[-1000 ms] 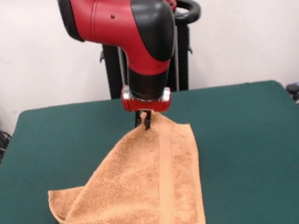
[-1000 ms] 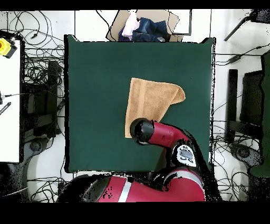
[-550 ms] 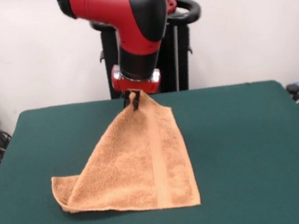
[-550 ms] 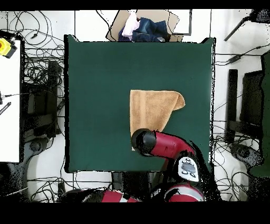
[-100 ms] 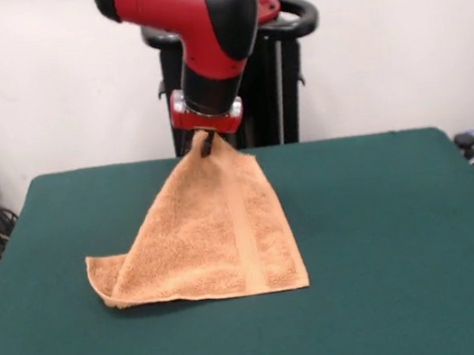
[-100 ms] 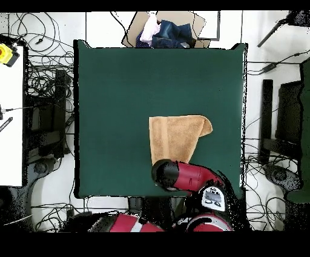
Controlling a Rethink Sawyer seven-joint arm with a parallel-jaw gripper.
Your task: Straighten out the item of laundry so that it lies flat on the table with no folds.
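Observation:
The item of laundry, an orange-tan towel (image 5: 214,241), hangs like a tent from one raised corner, with its lower edge trailing on the green table (image 5: 383,237). My gripper (image 5: 205,142) is shut on that top corner, well above the table near its far side. A fold curls under at the towel's left end. From overhead, the towel (image 6: 175,136) shows partly hidden under my arm, and the gripper itself is covered by the wrist.
A cardboard box with clothes (image 6: 163,30) sits beyond the table edge in the overhead view. Cables (image 6: 42,79) lie on the floor around the table. The black pedestal (image 5: 281,77) stands behind the table's far edge.
My gripper has lifted and pulled back toward the robot's base with the towel corner, dragging the towel's lower edge along the table the same way.

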